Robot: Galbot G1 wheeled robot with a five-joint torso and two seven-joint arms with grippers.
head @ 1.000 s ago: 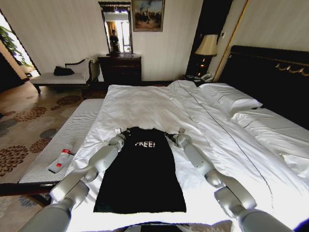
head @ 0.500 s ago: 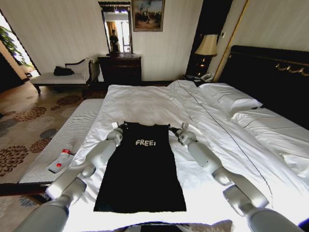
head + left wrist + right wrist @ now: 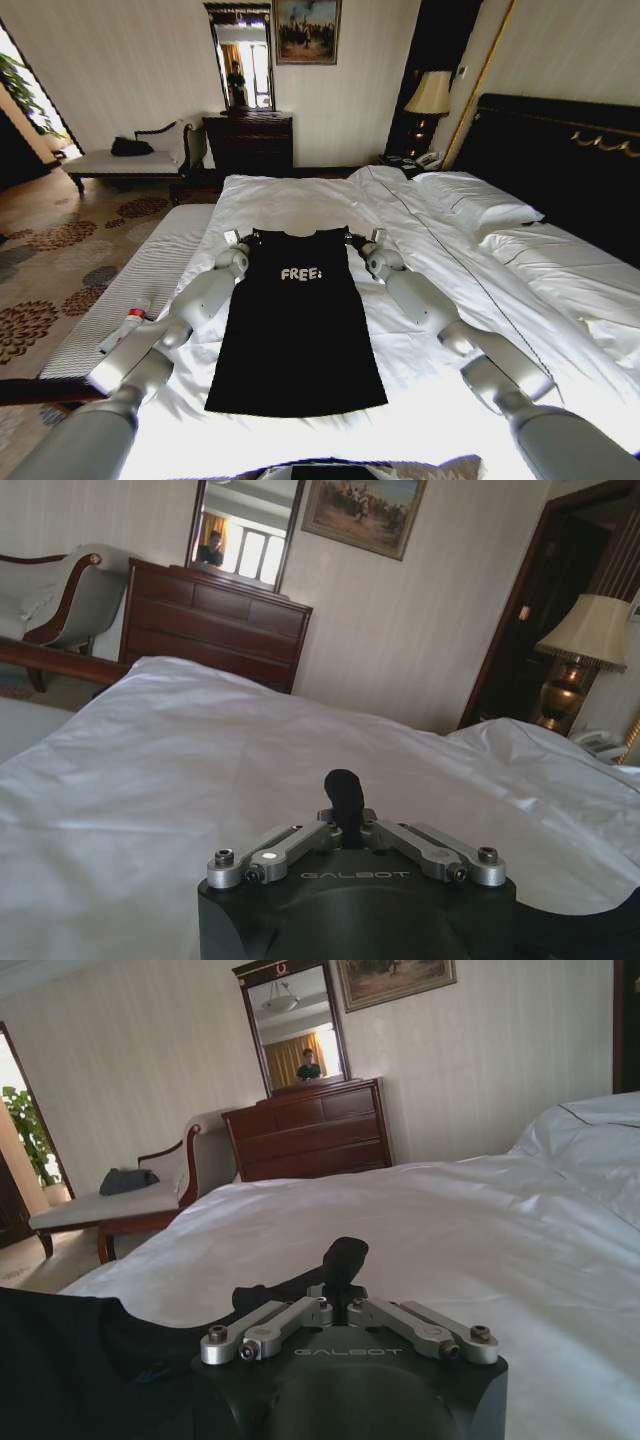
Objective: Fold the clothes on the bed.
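The black T-shirt (image 3: 297, 325) with the white "FREE!" lettering is hanging from both grippers over the white duvet (image 3: 300, 205) of the bed (image 3: 520, 260), stretched lengthwise with its collar end pointing away from the robot and its hem nearest the robot's base. Both arms are reaching out across the mattress, one on either side of the garment. The left gripper (image 3: 238, 243) is sitting at the shirt's far left corner, by the shoulder, and the right gripper (image 3: 366, 243) is sitting at the matching far right corner, so the top edge of the shirt is running straight between them. In the left wrist view the left gripper (image 3: 343, 798) is showing its fingers pressed together into one dark tip, with a sliver of black cloth at the picture's lower edge; fabric is caught between them. In the right wrist view the right gripper (image 3: 343, 1263) is likewise drawn closed, with the black shirt (image 3: 80, 1360) hanging right against it, and it is pinching the cloth. Beyond the bed a dark wooden dresser (image 3: 248, 142) is standing against the wall, and a striped bench (image 3: 130, 290) is lying alongside the mattress on the robot's left.
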